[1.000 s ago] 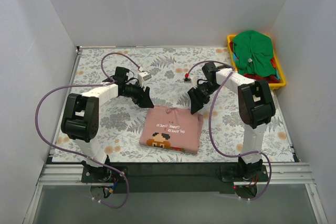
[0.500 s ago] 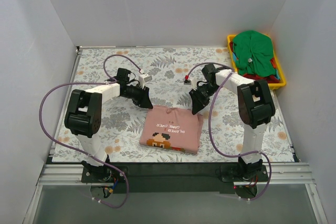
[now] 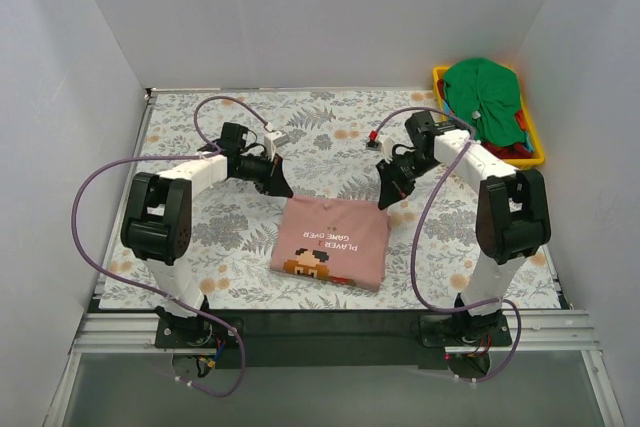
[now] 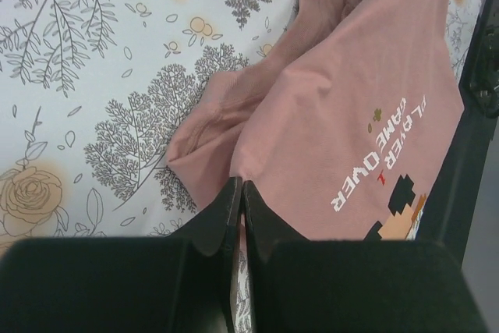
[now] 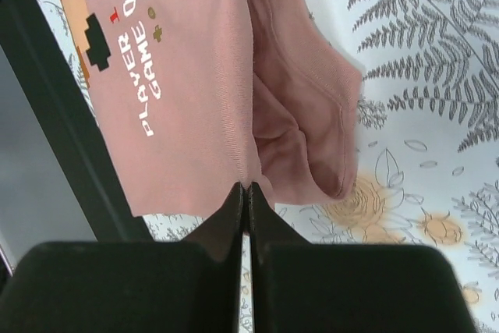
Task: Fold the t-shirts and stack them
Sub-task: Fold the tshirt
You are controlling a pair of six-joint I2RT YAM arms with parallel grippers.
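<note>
Pink t-shirt [image 3: 330,243] folded, print up, mid-worktop [image 3: 215,232] | left pincer [image 4: 238,187], right pincer [image 5: 245,189]: pressed together, apparently pinching its far corners | green t-shirt [image 3: 482,92] unfolded in yellow bin [image 3: 537,145] | stacking not begun

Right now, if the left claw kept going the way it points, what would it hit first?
The pink t-shirt. The left gripper is shut with its tips at the shirt's folded edge, seemingly pinching it; going on would push into that cloth, though depth is hard to judge.
</note>
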